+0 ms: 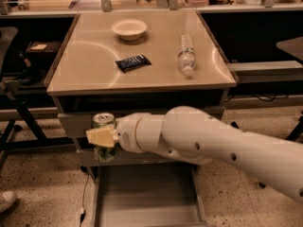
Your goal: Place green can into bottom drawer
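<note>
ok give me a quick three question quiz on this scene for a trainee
1. True or false: the gripper, below the front edge of the table and left of centre, has its jaws shut on the green can, which is upright.
2. The bottom drawer is: A) shut B) pulled open, without the can in it C) open with the can lying inside.
3. Short answer: what lies on its side on the table, right of the dark snack packet?
Key: 1 true; 2 B; 3 the clear plastic water bottle.
</note>
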Controlling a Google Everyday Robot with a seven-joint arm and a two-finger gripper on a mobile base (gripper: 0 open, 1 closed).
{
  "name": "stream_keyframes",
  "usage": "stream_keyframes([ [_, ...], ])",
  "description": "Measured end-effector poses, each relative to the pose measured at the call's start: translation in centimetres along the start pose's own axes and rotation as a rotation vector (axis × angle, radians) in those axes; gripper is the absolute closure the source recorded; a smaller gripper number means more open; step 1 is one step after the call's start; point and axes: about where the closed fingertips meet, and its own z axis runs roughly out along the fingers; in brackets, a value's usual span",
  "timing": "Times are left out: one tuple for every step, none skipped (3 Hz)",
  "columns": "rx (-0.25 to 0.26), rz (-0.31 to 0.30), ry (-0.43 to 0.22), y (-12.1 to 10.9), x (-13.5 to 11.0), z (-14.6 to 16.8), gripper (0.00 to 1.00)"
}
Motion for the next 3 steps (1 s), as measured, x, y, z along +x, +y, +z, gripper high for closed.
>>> stream_keyframes([
  [0.004, 0.081, -0.048, -1.7, 5.3, 2.1, 1.00],
  [-0.018, 0.169, -0.066, -3.4, 10.3, 4.4, 1.00],
  [-0.017, 0.167, -0.066, -3.4, 10.2, 4.3, 1.00],
])
